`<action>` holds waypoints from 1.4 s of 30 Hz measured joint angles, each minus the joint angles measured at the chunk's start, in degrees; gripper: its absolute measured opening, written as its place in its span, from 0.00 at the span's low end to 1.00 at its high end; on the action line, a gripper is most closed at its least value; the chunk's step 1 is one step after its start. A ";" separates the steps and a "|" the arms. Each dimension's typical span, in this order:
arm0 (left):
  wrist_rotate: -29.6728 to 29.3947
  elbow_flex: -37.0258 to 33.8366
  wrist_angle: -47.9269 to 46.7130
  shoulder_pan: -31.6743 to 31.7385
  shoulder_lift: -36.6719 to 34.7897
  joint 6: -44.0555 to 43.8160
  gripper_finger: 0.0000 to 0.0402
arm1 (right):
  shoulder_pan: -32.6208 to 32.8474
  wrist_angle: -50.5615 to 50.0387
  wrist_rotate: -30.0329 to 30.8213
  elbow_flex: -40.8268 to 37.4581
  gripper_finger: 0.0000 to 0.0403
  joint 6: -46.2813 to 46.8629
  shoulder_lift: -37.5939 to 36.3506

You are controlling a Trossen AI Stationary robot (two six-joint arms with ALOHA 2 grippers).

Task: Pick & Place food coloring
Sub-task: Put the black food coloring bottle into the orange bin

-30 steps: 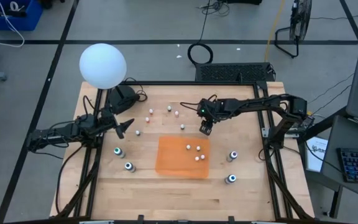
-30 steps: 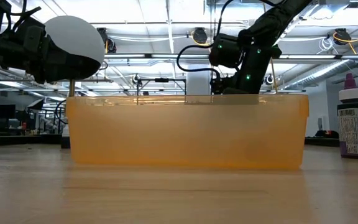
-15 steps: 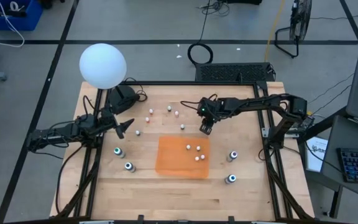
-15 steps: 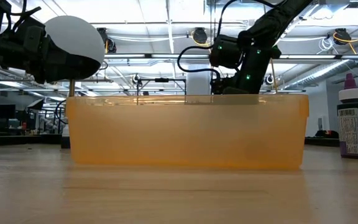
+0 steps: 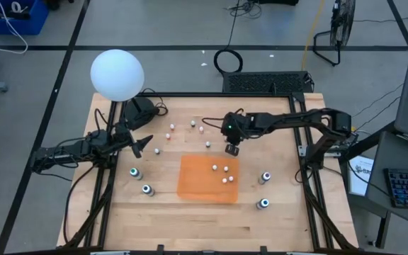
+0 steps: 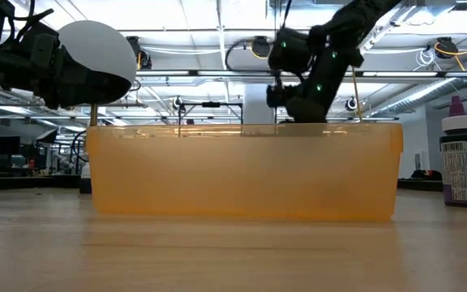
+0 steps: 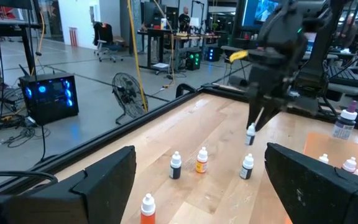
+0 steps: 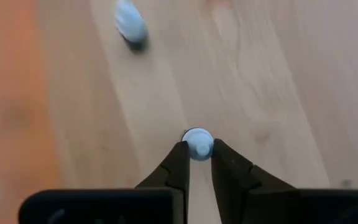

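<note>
Near the centre of the high view, just above the top right corner of the orange tray, the right gripper points down at the wooden table. Its wrist view shows a tiny white-topped bottle gripped between its fingers, with the table blurred beneath and another small bottle farther off. The low view places this gripper above the tray's rim, so the bottle appears lifted clear of the table.

Four small bottles already stand in the tray. Several more remain on the table in the upper middle of the high view. Larger bottles stand at the tray's left, and two others at its right.

The left gripper waits at the left side of the table, fingers spread apart and empty.

Step in hand, as judged: carrying a picked bottle toward the tray. The next move calls for travel over the tray rim, a descent onto a bare patch away from the four bottles there, then release with the bottle upright.
</note>
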 joint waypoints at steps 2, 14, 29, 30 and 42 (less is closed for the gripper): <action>0.00 -0.01 -0.02 0.00 0.00 0.00 0.88 | 1.80 0.02 0.19 1.65 0.08 0.00 -0.75; 0.00 0.01 0.00 0.00 0.00 0.00 0.88 | 22.24 -4.84 6.76 11.69 0.08 5.96 -2.15; 0.00 0.01 -0.02 0.00 0.00 0.00 0.88 | 35.41 -6.33 5.44 7.84 0.08 20.52 0.36; 0.00 -0.01 -0.07 0.00 0.00 0.00 0.88 | 36.42 -6.35 5.44 7.84 0.08 20.56 0.32; 0.00 0.00 -0.05 0.00 0.00 0.00 0.88 | 37.67 -6.88 5.63 6.99 0.08 18.18 5.40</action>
